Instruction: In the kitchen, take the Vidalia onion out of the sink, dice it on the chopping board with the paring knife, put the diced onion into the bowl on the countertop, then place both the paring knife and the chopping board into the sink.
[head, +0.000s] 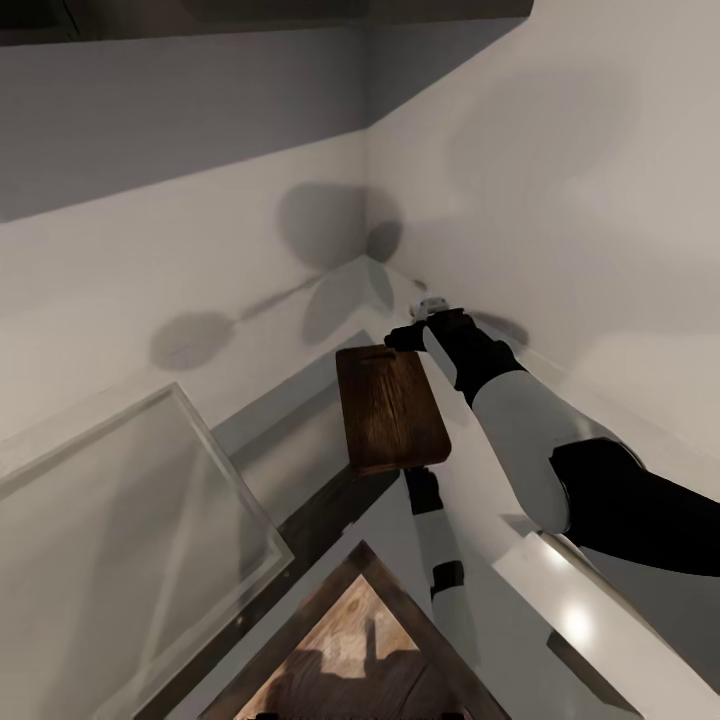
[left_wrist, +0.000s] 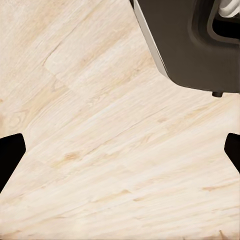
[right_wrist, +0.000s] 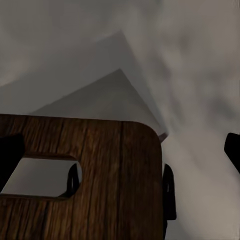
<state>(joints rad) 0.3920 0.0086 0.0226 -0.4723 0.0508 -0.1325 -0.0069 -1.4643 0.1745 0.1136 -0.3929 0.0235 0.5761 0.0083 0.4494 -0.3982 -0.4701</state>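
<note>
the right gripper (head: 405, 338) is open at the chopping board (head: 390, 410), which is lying on the counter in front of a white wall corner (head: 366, 255). in the right wrist view the two dark fingers (right_wrist: 168, 192) are spread wide apart, not closed on the board. the board is resting on the counter — it is looking slightly tilted in the head view.

the left gripper (left_wrist: 120, 150) is hanging low beside the robot's base, its dark fingertips spread wide apart with nothing between them, pale plank flooring (left_wrist: 100, 150) below it.

judging from the task, this is the late step of picking up the board to take it to the sink; a pale, glass-like panel (head: 150, 520) is lying lower left in the head view, though whether that is the drainboard i cannot tell. the onion, knife and bowl are not something i can place here.

to do this well: getting a firm grip and keeping the wrist level, since an end-held board is likely to swing or slip; turning the base slowly; bringing the board over the basin before lowering — then letting go only once it is resting, not dropping it.
</note>
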